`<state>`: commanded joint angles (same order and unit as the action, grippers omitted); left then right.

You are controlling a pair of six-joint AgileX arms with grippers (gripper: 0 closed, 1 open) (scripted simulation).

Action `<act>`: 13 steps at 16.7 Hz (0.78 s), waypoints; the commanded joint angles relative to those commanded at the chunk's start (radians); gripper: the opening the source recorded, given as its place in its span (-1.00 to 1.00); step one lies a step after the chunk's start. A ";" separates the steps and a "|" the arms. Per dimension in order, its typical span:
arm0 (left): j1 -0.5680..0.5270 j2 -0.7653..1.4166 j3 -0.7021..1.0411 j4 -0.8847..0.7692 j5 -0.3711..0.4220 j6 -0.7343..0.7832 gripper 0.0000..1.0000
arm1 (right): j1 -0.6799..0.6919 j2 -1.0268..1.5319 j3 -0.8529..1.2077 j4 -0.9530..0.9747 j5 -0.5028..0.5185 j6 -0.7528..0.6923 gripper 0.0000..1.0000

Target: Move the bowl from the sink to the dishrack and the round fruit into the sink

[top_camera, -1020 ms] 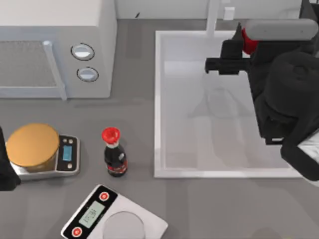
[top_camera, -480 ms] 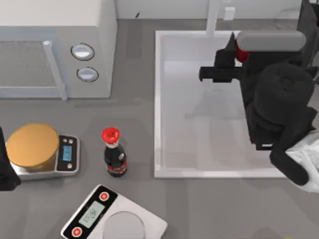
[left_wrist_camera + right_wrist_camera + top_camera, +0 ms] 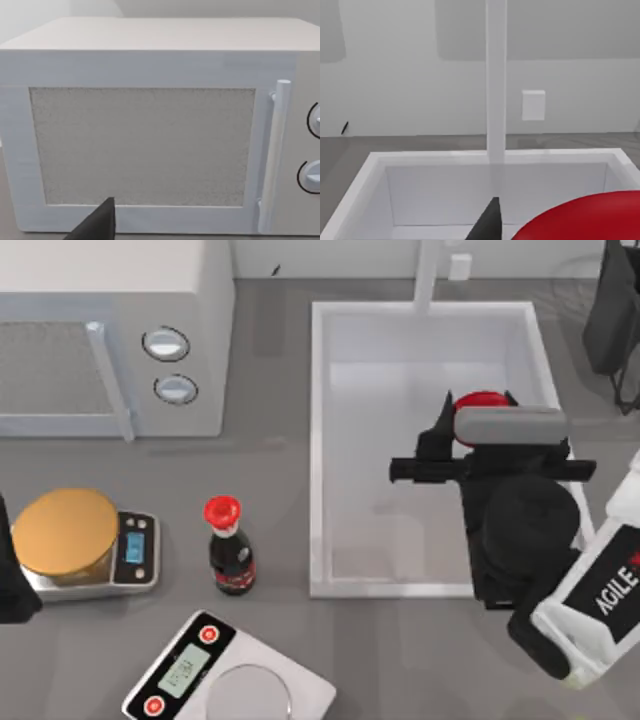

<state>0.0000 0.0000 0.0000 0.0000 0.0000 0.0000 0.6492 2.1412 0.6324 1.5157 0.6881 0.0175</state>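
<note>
The round fruit (image 3: 480,402), a glossy red ball, hangs over the right half of the sink (image 3: 318,440), a white basin with a white tap (image 3: 427,270) at its back rim. My right gripper (image 3: 478,412) is shut on it, one dark finger on each side. In the right wrist view the fruit (image 3: 585,217) sits close below the camera beside a dark fingertip (image 3: 487,222), with the tap (image 3: 496,75) and the basin's back wall (image 3: 445,195) beyond. The bowl is out of view. My left gripper (image 3: 10,585) is parked at the table's left edge.
A white microwave (image 3: 110,330) stands at the back left. In front of it are a scale carrying an orange-gold disc (image 3: 65,530), a dark bottle with a red cap (image 3: 230,550) and a second scale (image 3: 225,675). A dark frame (image 3: 615,320) rises right of the sink.
My right arm has carried the red fruit from the sink's back right corner toward the front, to above the middle right of the basin. The left arm has not moved.
</note>
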 joint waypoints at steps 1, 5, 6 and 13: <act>0.000 0.000 0.000 0.000 0.000 0.000 1.00 | -0.001 0.037 -0.008 0.040 -0.001 0.000 -1.00; 0.000 0.000 0.000 0.000 0.000 0.000 1.00 | 0.000 0.090 -0.024 0.097 -0.003 -0.001 -1.00; 0.000 0.000 0.000 0.000 0.000 0.000 1.00 | 0.000 0.090 -0.024 0.097 -0.003 -0.001 -1.00; 0.000 0.000 0.000 0.000 0.000 0.000 1.00 | 0.000 0.090 -0.024 0.097 -0.003 -0.001 -0.25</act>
<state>0.0000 0.0000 0.0000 0.0000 0.0000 0.0000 0.6491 2.2314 0.6086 1.6129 0.6848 0.0160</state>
